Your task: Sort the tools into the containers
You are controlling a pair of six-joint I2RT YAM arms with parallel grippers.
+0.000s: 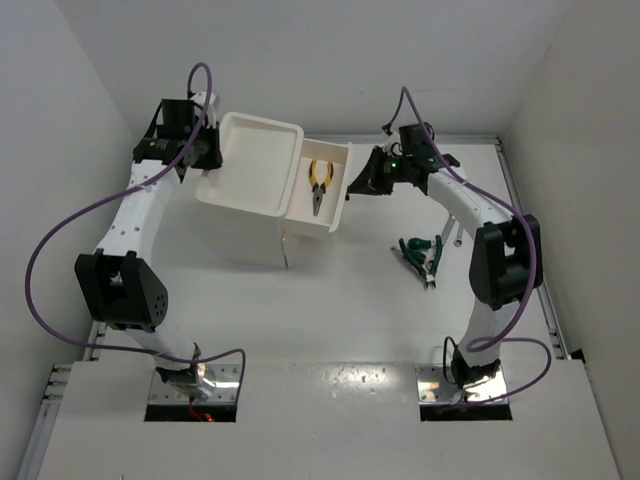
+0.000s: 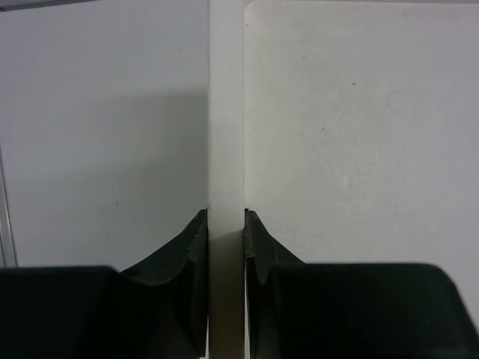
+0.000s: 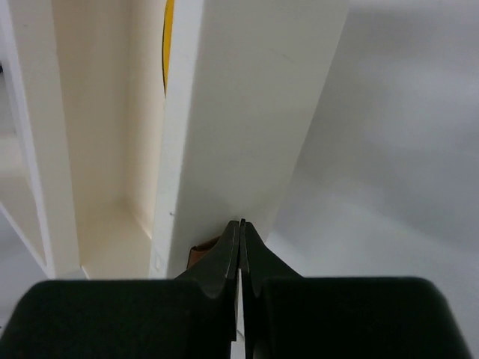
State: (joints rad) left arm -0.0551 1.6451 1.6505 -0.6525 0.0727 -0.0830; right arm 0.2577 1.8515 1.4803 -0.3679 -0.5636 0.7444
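Yellow-handled pliers (image 1: 319, 185) in drawer (image 1: 346, 190), green pliers (image 1: 419, 250) outside

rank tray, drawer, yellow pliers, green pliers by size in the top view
1. tray
2. drawer
3. yellow pliers and green pliers: look alike; the yellow sit higher, nearer the camera, so unranked

Most of the drawer handle (image 3: 203, 253) (brown sliver) behind the right hand (image 3: 241, 224)

We see a robot lab cell, bare white walls (image 1: 60, 120) around a white tabletop (image 1: 330, 300), two cabled arms (image 1: 135, 215) bolted to metal plates (image 1: 225, 385)
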